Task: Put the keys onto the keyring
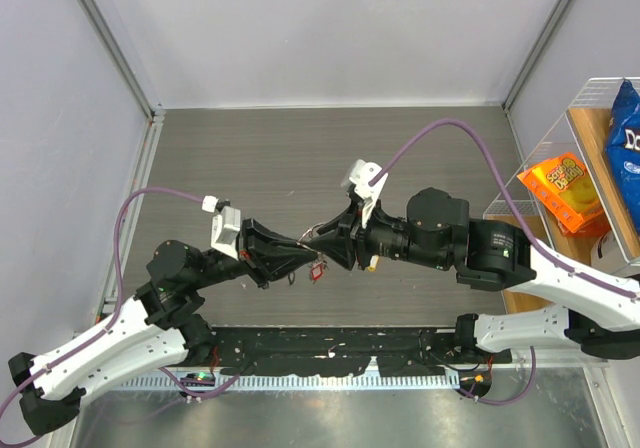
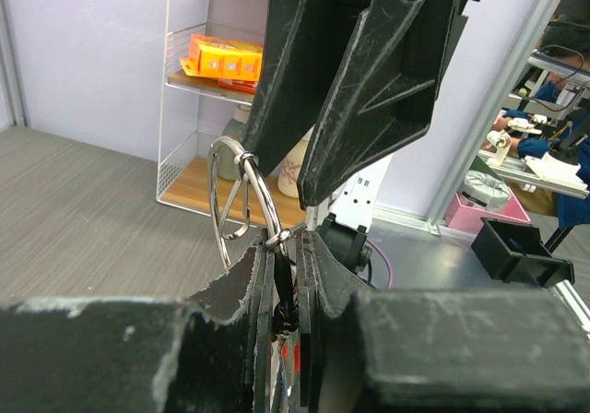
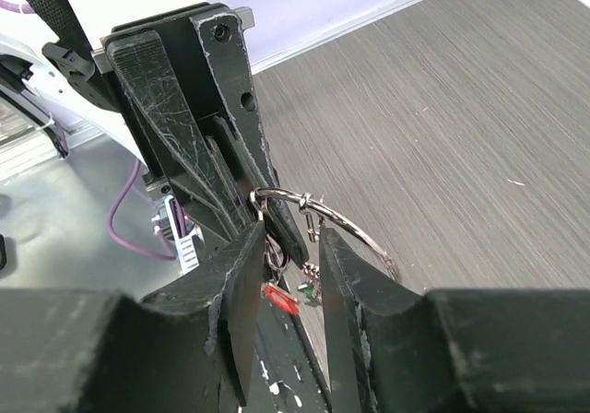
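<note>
The keyring [image 2: 245, 161] hangs in mid-air above the counter [image 1: 250, 158], at the spot where the two arms meet tip to tip. The left claw [image 2: 286, 256] is clenched on its lower edge, so the wire loop stands up from the fingertips. The right claw [image 3: 288, 265] reaches in from the opposite side with its jaws partly apart, straddling the ring and what dangles under it. Whether it is pinching a key or only bracketing the ring I cannot tell.

Just below the ring, between the right claw's fingers, a red key head [image 3: 279, 299] and a green key head [image 3: 307, 290] hang close together. They look as if they are already on the ring, though the join is hidden. A yellow piece, likely a key head, shows just below the right claw, and no blue head shows in any view. My reading is that the job is partway through — at least one key is being worked along the coil now.
</note>
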Available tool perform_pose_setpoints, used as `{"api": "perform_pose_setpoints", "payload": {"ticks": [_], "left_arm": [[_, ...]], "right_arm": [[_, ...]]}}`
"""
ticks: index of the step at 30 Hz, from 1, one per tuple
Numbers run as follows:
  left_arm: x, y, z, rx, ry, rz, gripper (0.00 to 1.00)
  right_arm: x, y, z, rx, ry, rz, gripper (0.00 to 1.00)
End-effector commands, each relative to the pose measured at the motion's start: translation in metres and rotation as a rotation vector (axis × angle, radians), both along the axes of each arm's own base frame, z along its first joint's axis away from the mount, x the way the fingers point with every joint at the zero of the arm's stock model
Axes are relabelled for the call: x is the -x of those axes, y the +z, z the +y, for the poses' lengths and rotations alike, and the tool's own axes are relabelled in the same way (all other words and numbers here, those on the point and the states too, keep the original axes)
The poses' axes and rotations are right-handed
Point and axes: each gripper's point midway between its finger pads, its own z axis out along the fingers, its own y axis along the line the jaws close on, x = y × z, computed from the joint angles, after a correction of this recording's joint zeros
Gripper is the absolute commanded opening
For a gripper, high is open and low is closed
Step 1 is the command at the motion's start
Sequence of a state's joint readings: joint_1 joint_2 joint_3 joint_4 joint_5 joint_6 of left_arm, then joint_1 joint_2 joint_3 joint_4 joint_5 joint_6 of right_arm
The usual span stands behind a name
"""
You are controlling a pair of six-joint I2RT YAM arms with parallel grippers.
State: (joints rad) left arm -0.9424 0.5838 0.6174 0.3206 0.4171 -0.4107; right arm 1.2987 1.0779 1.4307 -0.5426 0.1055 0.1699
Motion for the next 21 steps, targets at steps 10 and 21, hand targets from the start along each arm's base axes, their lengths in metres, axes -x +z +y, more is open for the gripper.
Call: {"api": "perform_pose_setpoints", "payload": {"ticks": [10,21], "left_arm": [[-0.002,0.027,0.010,0.081,0.042,-0.043,0.00],[0.001,0.028,0.014,0.090,0.041,-0.048,0.00]], "right_arm": [[-0.009,0.011,0.009,-0.092,-0.048,-0.001,0.36],[-0.023,0.011,0.003,-0.125,-0.131,-0.028,0.33]]}}
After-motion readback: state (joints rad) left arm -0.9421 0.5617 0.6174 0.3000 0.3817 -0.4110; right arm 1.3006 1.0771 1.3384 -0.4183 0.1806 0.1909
